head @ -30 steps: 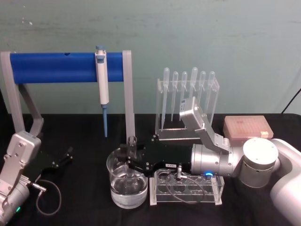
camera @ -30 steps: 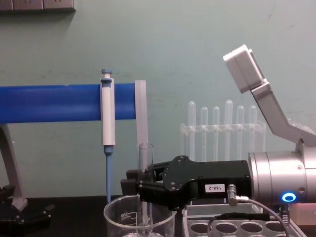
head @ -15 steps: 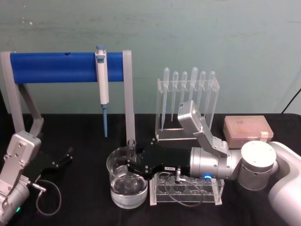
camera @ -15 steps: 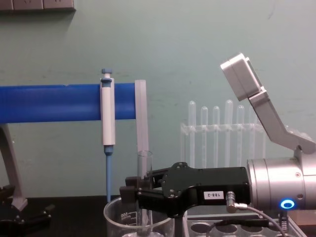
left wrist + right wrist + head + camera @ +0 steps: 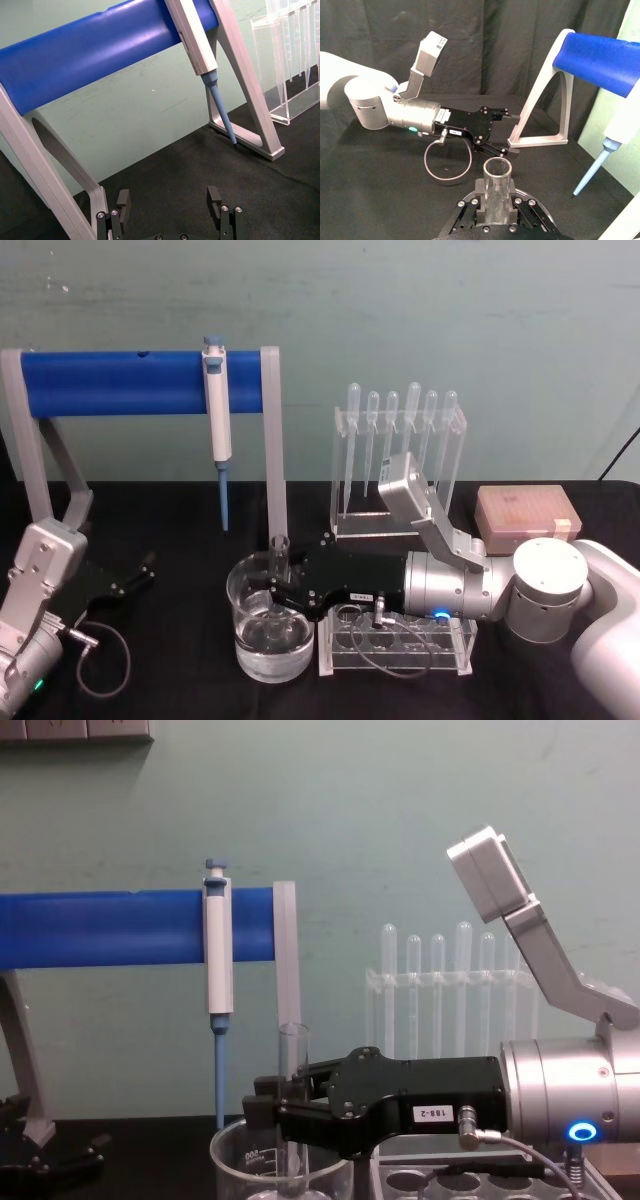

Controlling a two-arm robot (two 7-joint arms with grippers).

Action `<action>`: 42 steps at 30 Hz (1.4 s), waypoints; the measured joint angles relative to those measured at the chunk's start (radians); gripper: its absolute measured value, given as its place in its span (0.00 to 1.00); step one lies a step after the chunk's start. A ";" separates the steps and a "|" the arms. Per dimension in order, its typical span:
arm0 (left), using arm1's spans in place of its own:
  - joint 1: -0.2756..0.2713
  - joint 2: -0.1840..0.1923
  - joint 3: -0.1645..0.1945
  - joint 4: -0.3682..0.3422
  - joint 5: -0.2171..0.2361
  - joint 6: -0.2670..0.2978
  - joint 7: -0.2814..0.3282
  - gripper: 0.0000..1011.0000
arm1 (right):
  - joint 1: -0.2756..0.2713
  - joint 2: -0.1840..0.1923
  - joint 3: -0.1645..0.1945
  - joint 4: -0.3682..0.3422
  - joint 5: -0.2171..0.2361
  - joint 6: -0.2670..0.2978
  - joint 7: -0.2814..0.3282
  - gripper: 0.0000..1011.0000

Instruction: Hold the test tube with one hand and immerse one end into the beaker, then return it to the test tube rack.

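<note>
One test tube (image 5: 279,552) upright in right claw (image 5: 277,589), clenched on it, lower end inside beaker (image 5: 262,658), just left of rack (image 5: 396,661). Left claw (image 5: 136,575) idle on table (image 5: 180,532), fingers apart.

The right end effector (image 5: 268,1108) is a flat matt-black body with a small white label (image 5: 440,1113) printed in dark digits. Behind it sits a silver cylindrical wrist (image 5: 560,1095) carrying a glowing blue ring light (image 5: 581,1132). A metal plug (image 5: 466,1125) feeds a thin grey cable (image 5: 525,1148). A pale grey camera box (image 5: 488,872) stands on an angled silver bracket (image 5: 555,970). Farther back the arm link (image 5: 610,640) is white and rounded (with a flat silver cap (image 5: 548,565) on the joint). The left end effector (image 5: 137,575) is black too, with small silver screws (image 5: 111,213), a silver-grey housing (image 5: 45,560), a looping grey lead (image 5: 129,655) and a tiny green light (image 5: 37,684).
</note>
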 joint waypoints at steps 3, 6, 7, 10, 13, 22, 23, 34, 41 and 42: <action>0.000 0.000 0.000 0.000 0.000 0.000 0.000 0.99 | 0.000 0.000 0.000 0.000 0.000 0.000 0.000 0.22; 0.000 0.000 0.000 0.000 0.000 0.000 0.000 0.99 | 0.001 0.000 0.000 0.000 0.000 0.000 0.000 0.22; 0.000 0.000 0.000 0.000 0.000 0.000 0.000 0.99 | 0.001 0.001 0.000 -0.001 0.000 0.000 0.000 0.22; 0.000 0.000 0.000 0.000 0.000 0.000 0.000 0.99 | 0.001 0.001 0.000 -0.001 0.000 0.000 0.000 0.22; 0.000 0.000 0.000 0.000 0.000 0.000 0.000 0.99 | 0.001 0.001 0.000 -0.001 0.000 0.001 0.000 0.22; 0.000 0.000 0.000 0.000 0.000 0.000 0.000 0.99 | 0.001 0.001 0.000 -0.001 0.000 0.001 0.000 0.22; 0.000 0.000 0.000 0.000 0.000 0.000 0.000 0.99 | 0.001 0.001 0.000 -0.001 0.000 0.001 0.000 0.22; 0.000 0.000 0.000 0.000 0.000 0.000 0.000 0.99 | 0.001 0.001 0.000 -0.001 0.000 0.001 -0.001 0.22; 0.000 0.000 0.000 0.000 0.000 0.000 0.000 0.99 | 0.001 0.001 0.000 -0.001 0.000 0.001 -0.001 0.22; 0.000 0.000 0.000 0.000 0.000 0.000 0.000 0.99 | 0.001 0.001 0.000 -0.001 0.000 0.001 -0.001 0.22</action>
